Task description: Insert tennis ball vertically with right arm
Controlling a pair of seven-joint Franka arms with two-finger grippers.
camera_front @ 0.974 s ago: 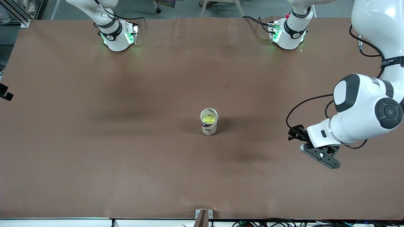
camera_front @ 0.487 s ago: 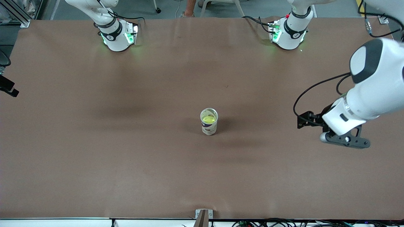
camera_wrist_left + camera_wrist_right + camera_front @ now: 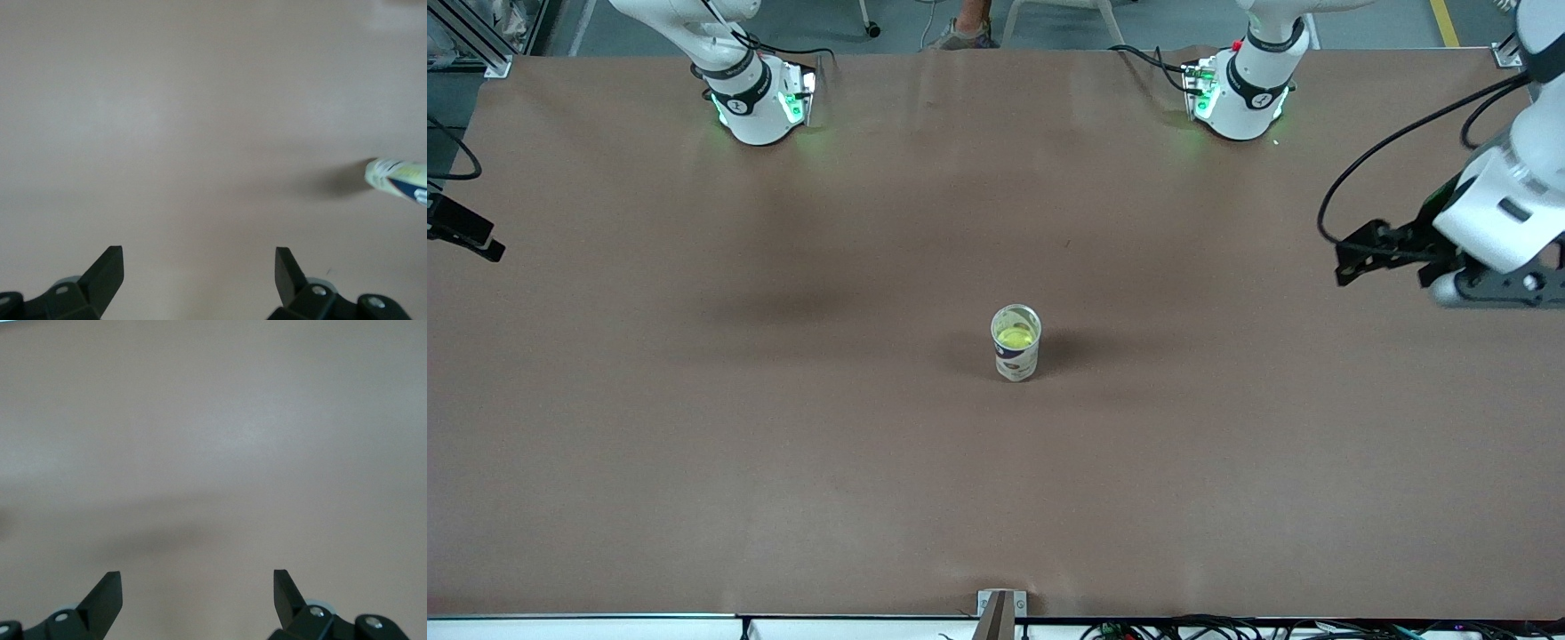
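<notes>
Brown sheeting covers the bench (image 3: 694, 444) from edge to edge. Near its middle stands a cup (image 3: 1016, 342), upright and pale, with a dark band round its side. A yellow-green ball (image 3: 1015, 337) sits inside it, below the rim. Nothing touches the cup, and both arms are well apart from it.

The left gripper (image 3: 1498, 289) hangs over the brown sheeting at the left arm's end. It is black under a white wrist, and a black cable loops from it up toward the arm. In the left wrist view its fingers (image 3: 107, 273) stand wide apart with only bare sheeting between them, so the left gripper (image 3: 200, 267) is spread and holds nothing. The cup (image 3: 400, 181) shows at the border of that view, with its shadow on the sheeting beside it.

The right gripper (image 3: 467, 236) is over the bench edge at the right arm's end, and only a black part of it pokes into the front view. In the right wrist view its fingers (image 3: 107, 593) are also spread wide. The right gripper (image 3: 197, 587) is empty, over plain sheeting crossed by a soft shadow.

Both arm bases, right (image 3: 751, 107) and left (image 3: 1240, 98), stand along the bench edge farthest from the front camera and glow green at the foot. A small metal bracket (image 3: 1000, 609) sits at the middle of the nearest edge, with cables (image 3: 1183, 629) running along below it.
</notes>
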